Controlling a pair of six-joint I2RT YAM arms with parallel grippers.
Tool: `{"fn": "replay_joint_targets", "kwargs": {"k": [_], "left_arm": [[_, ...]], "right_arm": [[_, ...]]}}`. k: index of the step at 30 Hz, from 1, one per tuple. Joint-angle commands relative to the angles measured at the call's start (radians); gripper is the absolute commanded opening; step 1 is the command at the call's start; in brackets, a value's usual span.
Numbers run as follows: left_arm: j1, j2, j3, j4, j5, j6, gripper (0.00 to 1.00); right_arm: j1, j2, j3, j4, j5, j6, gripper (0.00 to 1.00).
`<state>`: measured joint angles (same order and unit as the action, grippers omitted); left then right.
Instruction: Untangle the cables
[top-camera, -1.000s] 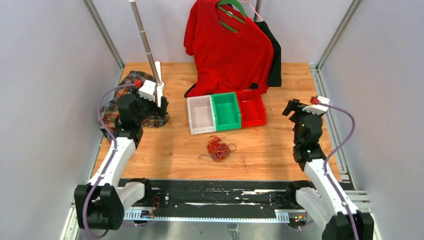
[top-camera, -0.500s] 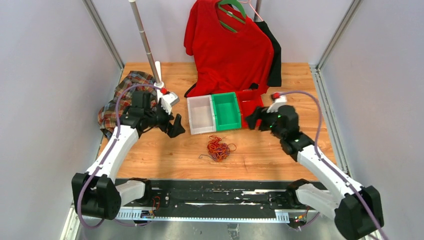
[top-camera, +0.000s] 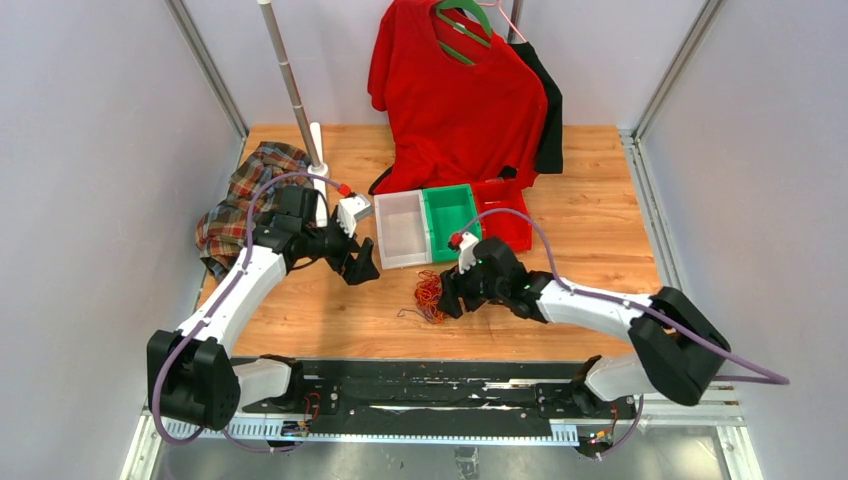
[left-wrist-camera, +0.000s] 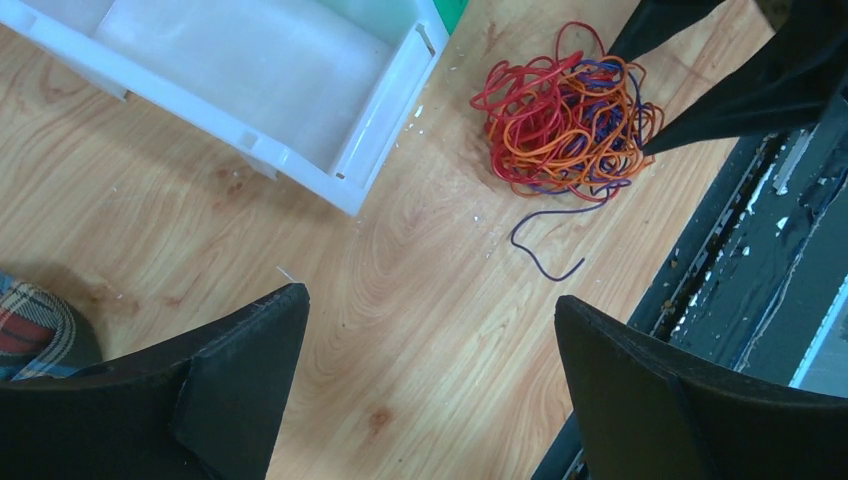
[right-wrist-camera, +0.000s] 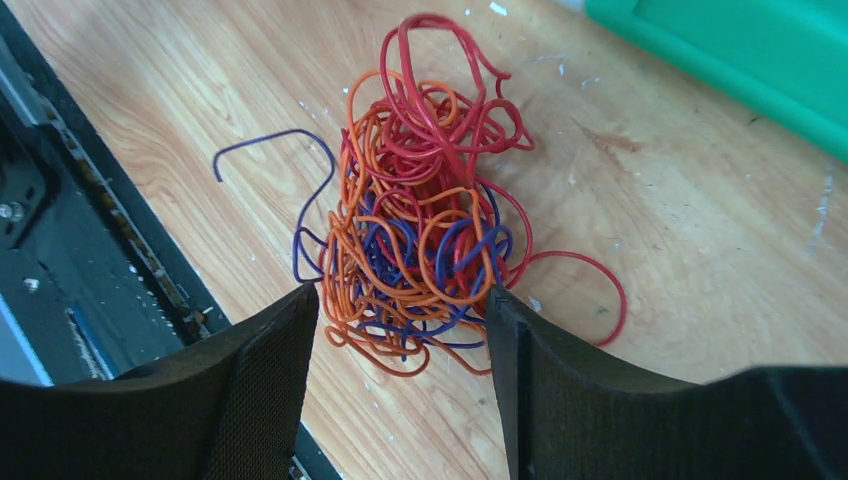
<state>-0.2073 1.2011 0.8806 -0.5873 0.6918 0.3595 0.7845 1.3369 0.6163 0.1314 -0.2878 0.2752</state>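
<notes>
Where its jaws straddle the cables (right-wrist-camera: 420, 220), right pincer (right-wrist-camera: 398, 300) half-open, unclamped, left pincer (left-wrist-camera: 430, 298) wide, empty.

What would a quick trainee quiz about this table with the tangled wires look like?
1. True or false: the cables lie inside the white bin.
2. Which bin stands between the white bin and the red bin? A a blue bin, B a green bin, C a yellow bin.
3. Which gripper has its fingers on either side of the cables?
Key: 1 false, they lie on the table beside it; 2 B; 3 the right gripper, jaws open.
</notes>
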Motion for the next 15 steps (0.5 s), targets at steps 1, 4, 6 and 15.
{"fn": "replay_joint_targets", "kwargs": {"k": [1,4,6,15], "left_arm": [[-0.011,-0.023,-0.002,-0.012,0.030,-0.002,0.98],[-0.011,-0.033,-0.006,-0.012,0.029,-0.007,0.98],[-0.012,-0.036,-0.004,-0.025,0.041,-0.007,0.98],[-0.062,-0.037,-0.006,-0.120,0.058,0.100,0.98]], "right_arm": [[0.041,0.072,0.042,0.080,0.013,-0.010,0.62],[0.065,0.118,0.059,0.107,0.019,-0.005,0.47],[0.093,0.138,0.087,0.106,0.032,-0.016,0.30],[0.164,0.083,0.140,0.073,0.092,-0.032,0.01]]}}
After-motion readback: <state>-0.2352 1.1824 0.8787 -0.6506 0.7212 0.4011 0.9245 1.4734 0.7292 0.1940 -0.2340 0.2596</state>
